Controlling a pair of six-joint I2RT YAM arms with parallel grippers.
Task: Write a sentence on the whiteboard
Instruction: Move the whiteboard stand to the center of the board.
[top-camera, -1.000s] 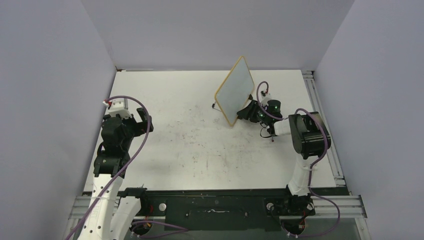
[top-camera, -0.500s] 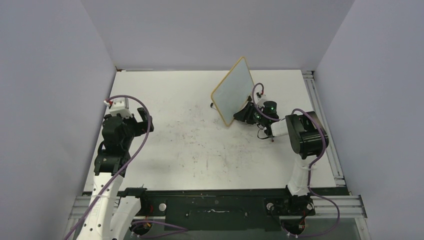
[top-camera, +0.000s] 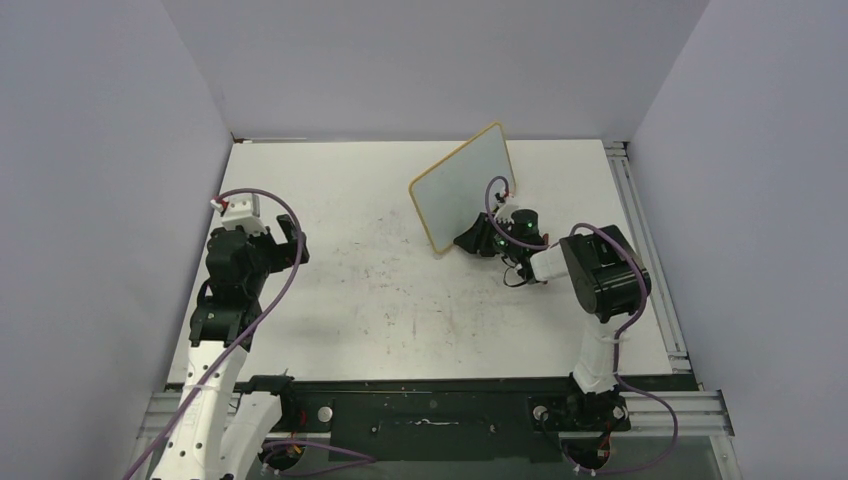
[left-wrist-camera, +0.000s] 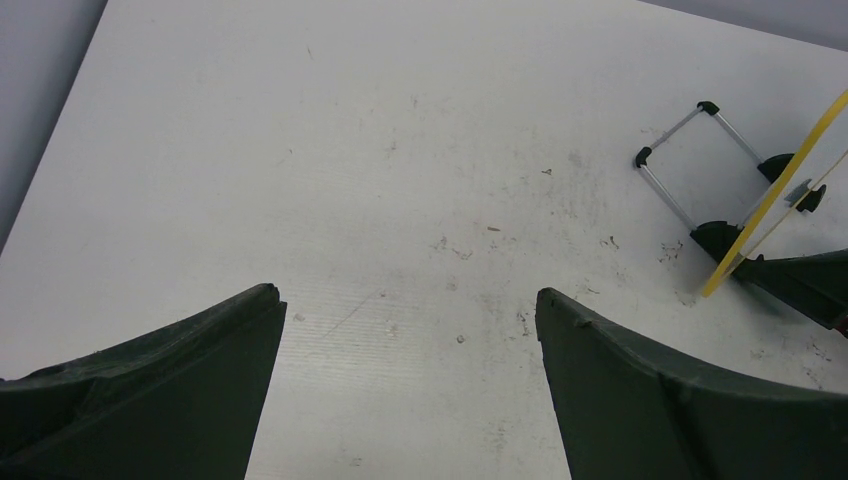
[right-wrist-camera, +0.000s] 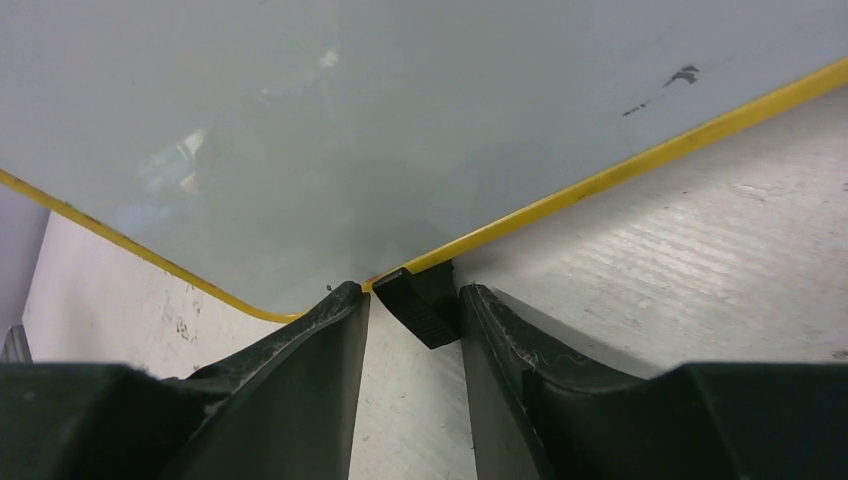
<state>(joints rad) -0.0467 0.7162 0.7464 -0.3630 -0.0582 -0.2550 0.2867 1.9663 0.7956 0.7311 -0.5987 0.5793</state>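
Your right arm (top-camera: 598, 275) reaches low over the table (top-camera: 380, 300), the right gripper (right-wrist-camera: 410, 292) pinching the foot (right-wrist-camera: 422, 303) of the tilted whiteboard (top-camera: 462, 185) at the far centre-right, while the left gripper (left-wrist-camera: 405, 293) hangs wide open.

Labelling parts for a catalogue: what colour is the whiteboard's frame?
Yellow. The frame of the whiteboard shows best in the right wrist view.
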